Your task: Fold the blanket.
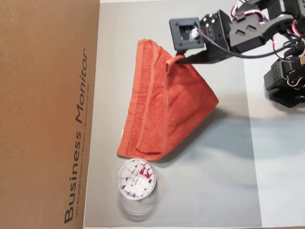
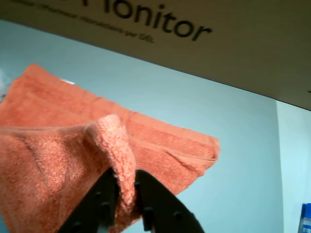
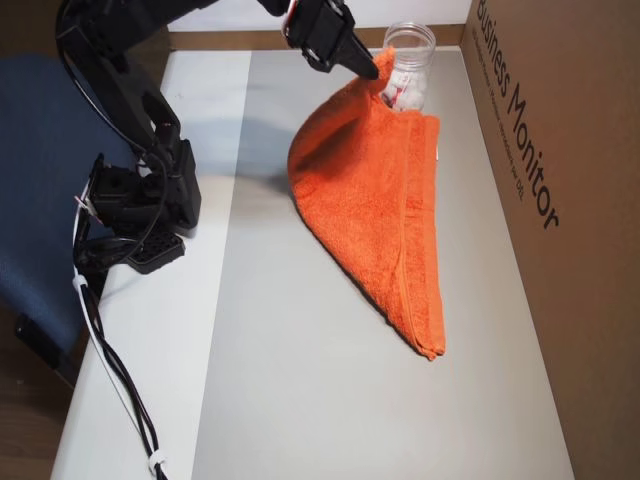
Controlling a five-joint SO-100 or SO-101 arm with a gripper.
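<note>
Wrist view shows the end effector (image 2: pixel 125 194) with its two black fingers (image 2: pixel 99 201) pressed on a corner of the blanket (image 2: pixel 53 165), which bunches up between them. In both overhead views the blanket (image 1: pixel 164 112) is lifted at that corner and hangs like a tent, while its other edge lies flat on the grey desk (image 1: pixel 219 181). One hemmed border (image 3: pixel 425 230) runs along the side near the cardboard box (image 3: pixel 560 250). A clear jar (image 1: pixel 136 180) with white pieces stands just beside the blanket's lower end.
</note>
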